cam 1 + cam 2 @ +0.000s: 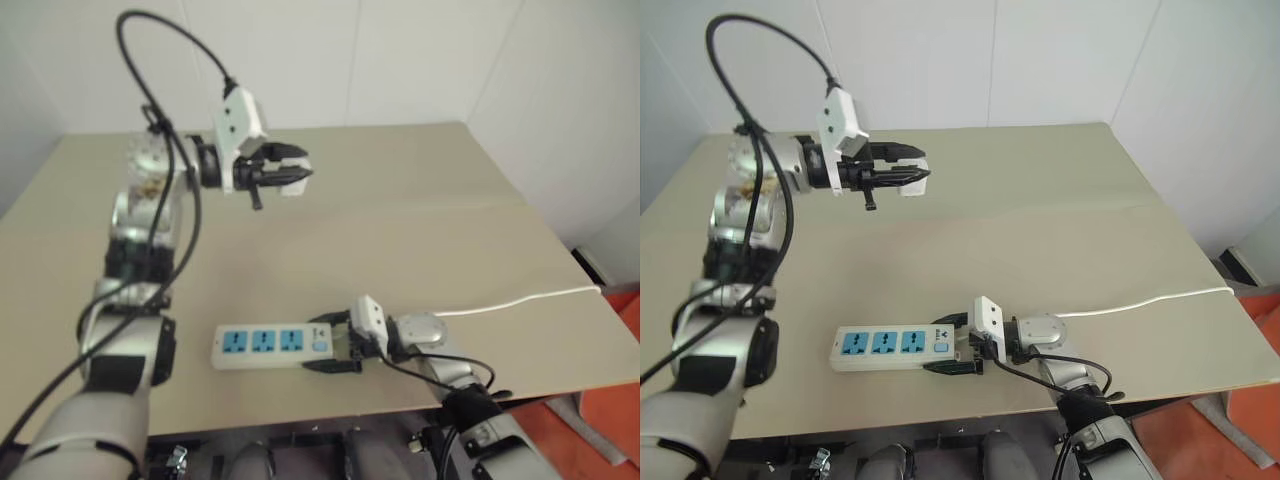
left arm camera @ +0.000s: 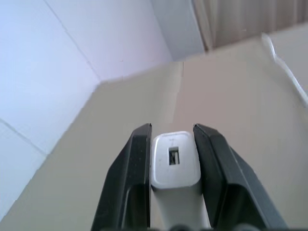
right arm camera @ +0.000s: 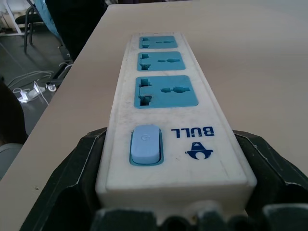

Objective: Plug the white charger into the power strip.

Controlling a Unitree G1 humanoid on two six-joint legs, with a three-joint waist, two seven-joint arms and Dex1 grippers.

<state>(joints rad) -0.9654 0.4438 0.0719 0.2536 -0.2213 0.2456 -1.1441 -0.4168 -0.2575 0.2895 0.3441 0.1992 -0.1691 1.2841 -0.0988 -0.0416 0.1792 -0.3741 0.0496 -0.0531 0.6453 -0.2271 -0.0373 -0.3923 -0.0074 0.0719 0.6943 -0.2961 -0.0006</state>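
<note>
You had the white charger (image 2: pixel 175 161) pinched between the two black fingers (image 2: pixel 132 183) of the left gripper (image 1: pixel 283 178), held up in the air well above the desk (image 1: pixel 420 230); in the left wrist view its rounded end face showed a small rectangular port, with a finger pressed against each side; the left gripper pointed roughly level, toward the robot's right, over the far left part of the desk, with a black cable (image 1: pixel 165 40) looping up over its arm; the charger sat well apart from the power strip (image 1: pixel 270 345), which lay flat near the desk's front edge, its length running left to right; you could see three blue socket faces (image 3: pixel 166 90) in a row along the top, and a pale blue switch (image 3: pixel 145 144) at the end nearest the right gripper (image 1: pixel 335 345), beside the printed brand mark; your right gripper's jaws stood wide, one on each long side of the strip's switch end, closed against it, so the strip was held there; all three sockets were vacant; the strip's white cord (image 1: pixel 530 298) ran from behind the right gripper across the desk toward its right edge; pale walls met behind the desk's far edge
</note>
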